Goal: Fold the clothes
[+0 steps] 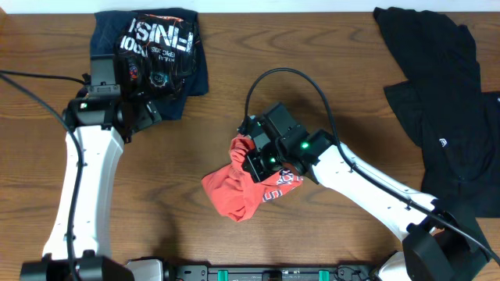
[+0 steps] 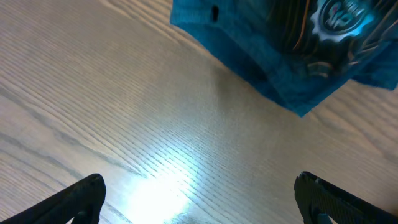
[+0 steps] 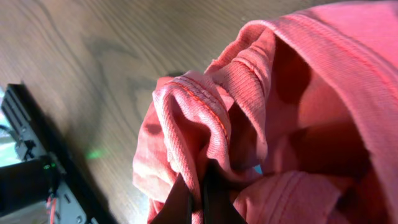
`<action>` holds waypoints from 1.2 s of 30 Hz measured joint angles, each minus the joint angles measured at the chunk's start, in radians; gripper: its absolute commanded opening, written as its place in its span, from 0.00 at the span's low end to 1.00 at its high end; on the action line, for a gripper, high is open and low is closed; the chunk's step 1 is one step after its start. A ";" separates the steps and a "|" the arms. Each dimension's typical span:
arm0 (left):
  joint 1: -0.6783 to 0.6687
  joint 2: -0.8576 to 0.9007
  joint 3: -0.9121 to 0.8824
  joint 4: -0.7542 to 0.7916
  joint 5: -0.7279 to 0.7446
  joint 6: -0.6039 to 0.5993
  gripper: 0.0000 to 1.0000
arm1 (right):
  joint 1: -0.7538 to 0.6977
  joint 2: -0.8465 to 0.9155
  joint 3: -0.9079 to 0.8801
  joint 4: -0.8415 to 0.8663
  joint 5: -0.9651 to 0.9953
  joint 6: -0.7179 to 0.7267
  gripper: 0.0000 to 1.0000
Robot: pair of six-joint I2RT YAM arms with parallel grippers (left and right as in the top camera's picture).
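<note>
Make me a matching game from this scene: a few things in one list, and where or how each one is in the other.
Things
1. coral-red T-shirt
2. navy printed shirt
3. black garment
4. left gripper

Places or states
A. spread loosely on the right side of the table
B. open above bare wood
C. bunched up in the middle, pinched by the right gripper
D. folded at the far left

Pairs: 1-C, 2-D, 3-A, 4-B

Left arm (image 1: 82,179) and right arm (image 1: 367,183): white shells, black joints (image 1: 101,92), black cable (image 1: 281,72), green lights (image 1: 303,145)
</note>
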 measured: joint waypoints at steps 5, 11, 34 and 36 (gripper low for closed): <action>0.000 0.047 -0.003 0.025 0.000 0.000 0.98 | 0.000 0.000 0.123 -0.107 -0.002 -0.020 0.01; 0.000 0.050 -0.003 0.038 0.016 -0.003 0.98 | 0.000 0.000 0.280 -0.242 0.003 -0.071 0.01; 0.020 0.050 -0.003 0.066 0.034 -0.003 0.98 | 0.413 0.013 0.224 -0.410 0.002 -0.235 0.99; 0.020 0.050 -0.003 0.065 0.034 -0.003 0.98 | 0.411 0.013 0.227 -0.404 0.019 -0.241 0.99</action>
